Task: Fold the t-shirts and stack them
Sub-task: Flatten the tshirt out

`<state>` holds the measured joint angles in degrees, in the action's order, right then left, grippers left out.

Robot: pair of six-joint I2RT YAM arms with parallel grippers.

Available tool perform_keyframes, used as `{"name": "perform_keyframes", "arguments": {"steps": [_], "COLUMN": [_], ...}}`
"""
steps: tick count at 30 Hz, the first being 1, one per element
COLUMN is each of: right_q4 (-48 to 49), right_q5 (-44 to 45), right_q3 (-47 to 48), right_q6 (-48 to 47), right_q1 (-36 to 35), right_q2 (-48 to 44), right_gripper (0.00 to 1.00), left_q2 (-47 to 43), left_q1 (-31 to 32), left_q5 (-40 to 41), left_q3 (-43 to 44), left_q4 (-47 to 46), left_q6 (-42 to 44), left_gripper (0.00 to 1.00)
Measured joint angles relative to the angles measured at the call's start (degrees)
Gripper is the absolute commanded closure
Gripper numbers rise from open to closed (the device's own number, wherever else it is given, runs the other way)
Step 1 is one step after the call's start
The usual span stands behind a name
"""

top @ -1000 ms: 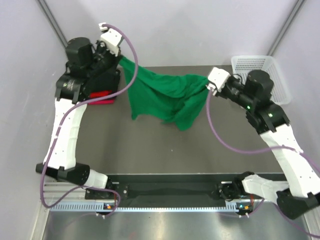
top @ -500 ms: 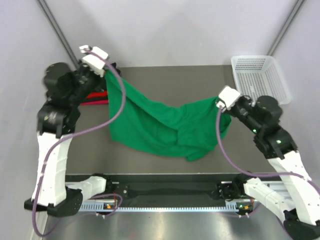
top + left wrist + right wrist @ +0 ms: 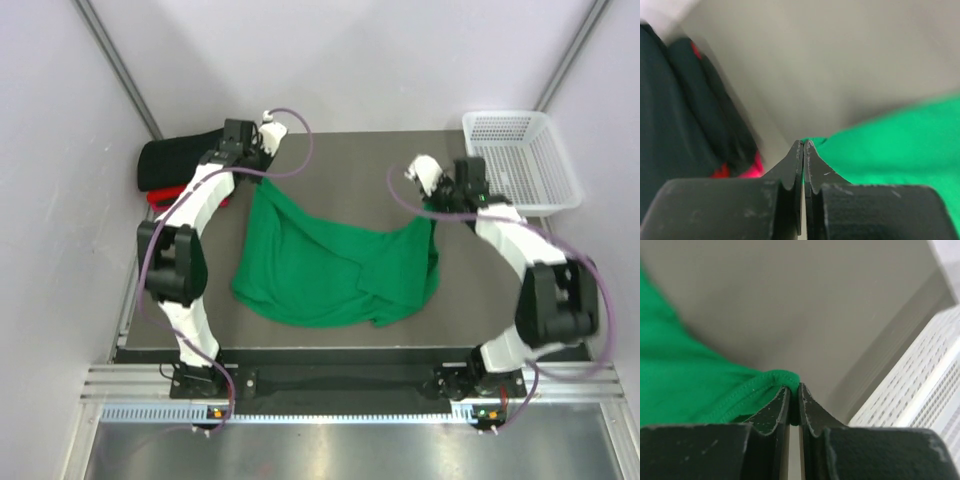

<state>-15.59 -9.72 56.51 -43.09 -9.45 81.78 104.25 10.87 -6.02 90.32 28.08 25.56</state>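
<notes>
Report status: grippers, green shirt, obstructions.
Left gripper, right gripper shut on far corners of green t-shirt. It lies rumpled on table. Black t-shirt, basket apart from it.

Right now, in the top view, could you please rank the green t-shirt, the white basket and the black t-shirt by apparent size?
Largest: green t-shirt, opened out.
Next: white basket.
Smallest: black t-shirt, folded at the far left.

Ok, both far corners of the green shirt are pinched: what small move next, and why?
Probably draw the pincers slightly apart before releasing. The left pincer and right pincer are each shut on a far corner of the green t-shirt, which lies on the table slack, creased toward its right side.
</notes>
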Motion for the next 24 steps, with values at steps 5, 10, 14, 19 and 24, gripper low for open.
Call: {"name": "perform_keyframes", "arguments": {"steps": [5,10,14,19,24], "right_q4": [-0.7,-8.1,-15.8,-28.8,-33.8], "right_q5": [-3.3,-9.4,-12.8,-17.1,-19.1], "right_q3": [21.7,30.3,22.5,16.2,5.0], "right_q6": [1.0,-4.7,-17.9,-36.0,-51.1], "right_q1": [2.4,7.3,12.6,11.8,9.0], "right_q2": [19.3,23.3,14.4,7.9,6.3], "right_gripper": [0.48,0.49,0.52,0.64,0.66], "left_q2": [8.8,9.9,9.9,9.9,9.9], "left_q1": [0.3,2.4,4.2,4.9,4.9], "left_q5": [2.8,3.4,3.3,3.5,4.6], "left_q3": [8.0,8.7,8.7,8.5,7.0], "left_q4": [-5.2,-6.5,-6.7,-6.8,-7.2], "left_q6": [0.5,1.2,1.1,1.0,1.0], "left_gripper": [1.00,1.00,1.00,1.00,1.00]}}
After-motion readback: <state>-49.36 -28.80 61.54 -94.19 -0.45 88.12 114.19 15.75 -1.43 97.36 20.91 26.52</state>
